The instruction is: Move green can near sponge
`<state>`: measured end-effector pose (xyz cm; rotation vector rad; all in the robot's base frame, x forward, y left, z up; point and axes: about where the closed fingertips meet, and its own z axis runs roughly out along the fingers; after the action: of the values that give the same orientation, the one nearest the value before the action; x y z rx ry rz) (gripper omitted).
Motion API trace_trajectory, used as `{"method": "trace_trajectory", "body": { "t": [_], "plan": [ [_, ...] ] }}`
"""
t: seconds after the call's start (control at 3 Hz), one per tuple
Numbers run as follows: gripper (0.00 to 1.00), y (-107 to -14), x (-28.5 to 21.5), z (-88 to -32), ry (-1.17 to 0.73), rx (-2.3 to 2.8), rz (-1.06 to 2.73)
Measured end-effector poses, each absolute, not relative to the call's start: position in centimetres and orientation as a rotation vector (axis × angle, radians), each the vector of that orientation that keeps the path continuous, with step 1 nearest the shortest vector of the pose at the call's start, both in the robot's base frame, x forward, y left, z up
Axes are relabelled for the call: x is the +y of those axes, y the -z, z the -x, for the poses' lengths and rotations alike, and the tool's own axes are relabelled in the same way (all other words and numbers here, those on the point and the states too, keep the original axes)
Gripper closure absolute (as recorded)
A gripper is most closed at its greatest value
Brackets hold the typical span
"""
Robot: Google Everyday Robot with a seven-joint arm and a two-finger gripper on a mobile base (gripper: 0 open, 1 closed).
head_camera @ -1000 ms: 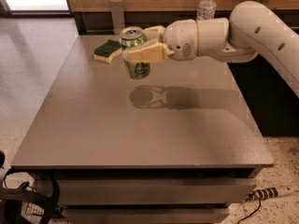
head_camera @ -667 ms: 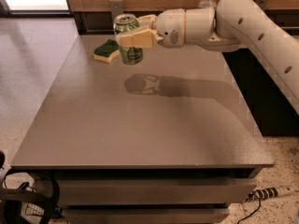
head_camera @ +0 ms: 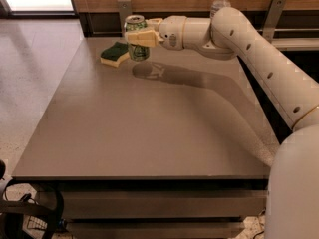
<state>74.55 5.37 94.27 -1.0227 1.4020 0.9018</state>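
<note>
Carry step looks nearly done to us

We see the gripper (head_camera: 141,38) clamped on the can (head_camera: 138,53), upright just beside the sponge (head_camera: 114,54), seemingly off the table (head_camera: 149,133); next we'd lower and release.

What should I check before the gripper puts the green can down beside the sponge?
1. Grip: the gripper, over the table's far left part, is closed on the green can, which is upright. Ok.
2. Closeness: the can is just right of the sponge, not touching it. Ok.
3. Can resting on the table: its shadow lies apart below it, so it seems lifted. Not ok.
4. Landing spot beside the sponge is bare. Ok.
5. Bottle stands behind the arm, away. Ok.
</note>
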Motion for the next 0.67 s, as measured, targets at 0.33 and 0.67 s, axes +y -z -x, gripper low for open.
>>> {"method": "trace_trajectory", "body": {
  "t": [0.33, 0.67],
  "plan": [
    [1.0, -92.4, 4.3, -76.6, -0.864, 1.389, 0.954],
    [1.0, -90.6, 4.7, -77.4, -0.824, 1.366, 0.929]
  ]
}}
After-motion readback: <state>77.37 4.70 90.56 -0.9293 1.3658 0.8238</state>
